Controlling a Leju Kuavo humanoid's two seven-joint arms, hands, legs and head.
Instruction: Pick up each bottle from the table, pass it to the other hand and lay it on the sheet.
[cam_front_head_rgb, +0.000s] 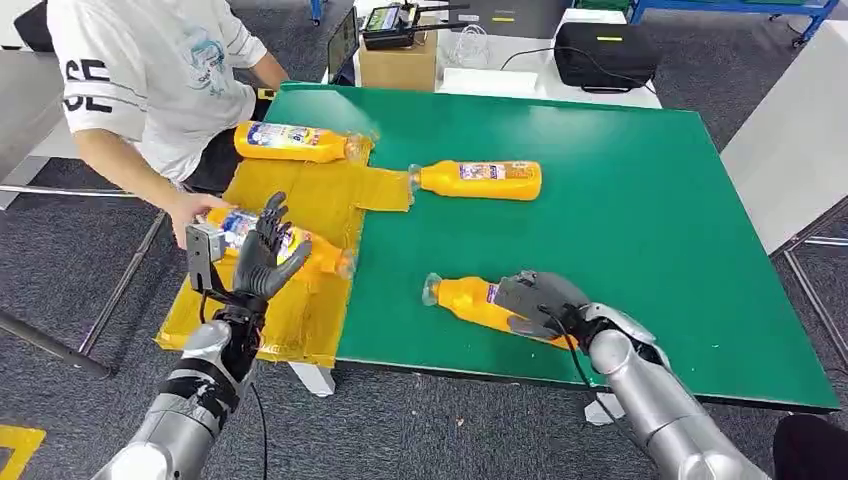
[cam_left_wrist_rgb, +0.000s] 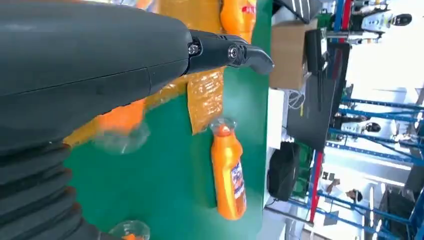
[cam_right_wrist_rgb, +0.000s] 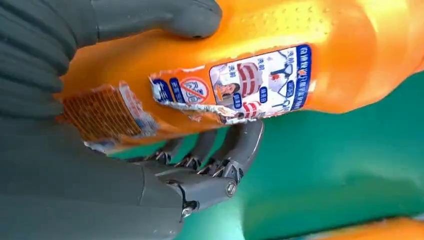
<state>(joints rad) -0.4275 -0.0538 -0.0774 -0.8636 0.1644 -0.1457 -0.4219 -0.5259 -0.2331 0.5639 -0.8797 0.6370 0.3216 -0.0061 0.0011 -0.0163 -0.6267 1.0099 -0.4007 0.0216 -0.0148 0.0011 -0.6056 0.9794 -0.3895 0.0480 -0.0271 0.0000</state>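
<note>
Near the front edge of the green table (cam_front_head_rgb: 620, 220), my right hand (cam_front_head_rgb: 540, 300) grips an orange bottle (cam_front_head_rgb: 465, 298) that lies flat, cap pointing left. In the right wrist view the thumb (cam_right_wrist_rgb: 155, 17) and fingers (cam_right_wrist_rgb: 220, 165) wrap its labelled body (cam_right_wrist_rgb: 240, 60). My left hand (cam_front_head_rgb: 265, 250) is raised, open with fingers spread, above the yellow sheet (cam_front_head_rgb: 300, 200) and in front of a second bottle (cam_front_head_rgb: 318, 255) lying there. A third bottle (cam_front_head_rgb: 290, 141) lies at the sheet's far end. Another bottle (cam_front_head_rgb: 480, 180) (cam_left_wrist_rgb: 228, 175) rests on the table just right of the sheet.
A person in a white shirt (cam_front_head_rgb: 150, 70) sits at the table's left, one hand (cam_front_head_rgb: 192, 212) beside the bottle on the sheet. A cardboard box (cam_front_head_rgb: 398, 62) and a black bag (cam_front_head_rgb: 605, 55) sit beyond the far edge. The table's right half is bare green.
</note>
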